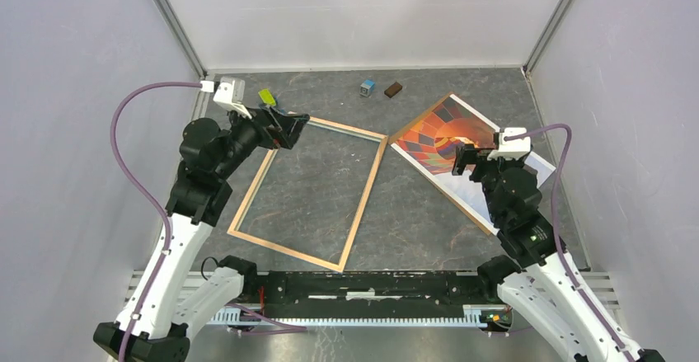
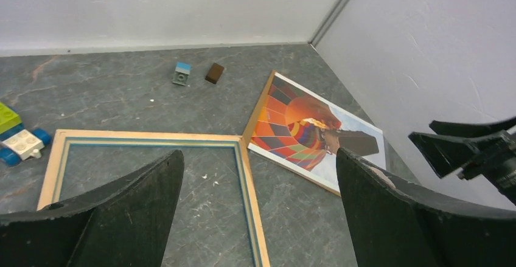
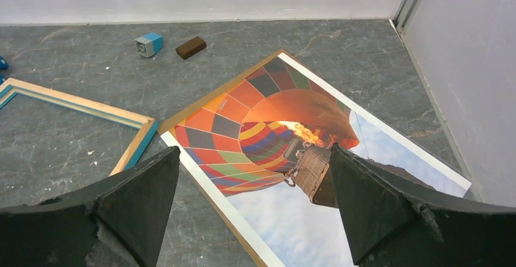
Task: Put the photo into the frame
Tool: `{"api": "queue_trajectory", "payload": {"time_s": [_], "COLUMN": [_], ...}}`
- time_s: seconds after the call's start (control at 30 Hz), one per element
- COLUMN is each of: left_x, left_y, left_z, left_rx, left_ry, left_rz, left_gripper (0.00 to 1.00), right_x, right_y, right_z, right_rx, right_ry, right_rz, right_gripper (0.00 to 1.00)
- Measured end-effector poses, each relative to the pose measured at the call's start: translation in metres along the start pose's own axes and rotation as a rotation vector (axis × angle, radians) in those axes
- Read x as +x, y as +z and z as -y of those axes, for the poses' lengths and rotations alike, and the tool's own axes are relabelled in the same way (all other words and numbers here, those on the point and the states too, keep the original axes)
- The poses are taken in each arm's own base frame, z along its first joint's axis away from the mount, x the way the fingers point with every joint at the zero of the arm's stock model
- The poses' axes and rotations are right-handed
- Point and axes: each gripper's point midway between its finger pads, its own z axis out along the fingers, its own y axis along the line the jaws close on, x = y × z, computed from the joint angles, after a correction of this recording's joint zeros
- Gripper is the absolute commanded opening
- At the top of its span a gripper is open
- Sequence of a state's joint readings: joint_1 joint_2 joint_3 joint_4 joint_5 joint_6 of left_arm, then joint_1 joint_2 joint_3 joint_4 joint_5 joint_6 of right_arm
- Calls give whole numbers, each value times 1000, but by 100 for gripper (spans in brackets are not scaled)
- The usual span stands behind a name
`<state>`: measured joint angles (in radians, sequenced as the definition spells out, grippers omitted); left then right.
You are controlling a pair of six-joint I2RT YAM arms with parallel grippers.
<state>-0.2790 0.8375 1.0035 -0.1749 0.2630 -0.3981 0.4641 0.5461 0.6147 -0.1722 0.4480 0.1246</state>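
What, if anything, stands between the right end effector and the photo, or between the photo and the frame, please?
Nothing visible. The right end effector hovers open directly over the photo, and the photo's left corner touches the far right corner of the frame, whose opening is empty. The left end effector hangs above the frame's far left corner.

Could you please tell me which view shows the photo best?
The right wrist view: the photo is largest there, balloon detail clear. In top external the right arm covers part; left wrist shows it small and distant.
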Motion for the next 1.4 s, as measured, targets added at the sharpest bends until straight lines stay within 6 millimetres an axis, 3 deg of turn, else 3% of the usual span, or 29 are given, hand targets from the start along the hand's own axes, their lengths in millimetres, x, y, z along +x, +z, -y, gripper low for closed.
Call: {"api": "queue_trajectory", "payload": {"time_s": [0.23, 0.6, 0.73, 0.87, 1.0, 1.2, 1.4], "left_x": [16, 57, 58, 58, 68, 103, 162], "left_y": [8, 33, 34, 37, 43, 54, 69], "left_z": [14, 17, 18, 20, 22, 36, 61], "left_rx": [54, 99, 100, 107, 124, 176, 237], "left_ry": [3, -32, -36, -39, -62, -117, -141], "left_rz": [-54, -213, -230, -239, -275, -395, -593], "left_gripper": [100, 100, 100, 100, 100, 100, 100], "right_x": [24, 112, 138, 165, 183, 201, 204], "right_y": [15, 46, 60, 59, 63, 62, 63], "right_z": [1, -8, 10, 37, 38, 55, 68], "right_rx": [43, 57, 69, 88, 27, 30, 50], "right_ry": [-36, -153, -65, 72, 176, 252, 278], "right_rz": [-74, -384, -458, -514, -566, -629, -629], "right_gripper": [98, 97, 97, 96, 93, 93, 91]}}
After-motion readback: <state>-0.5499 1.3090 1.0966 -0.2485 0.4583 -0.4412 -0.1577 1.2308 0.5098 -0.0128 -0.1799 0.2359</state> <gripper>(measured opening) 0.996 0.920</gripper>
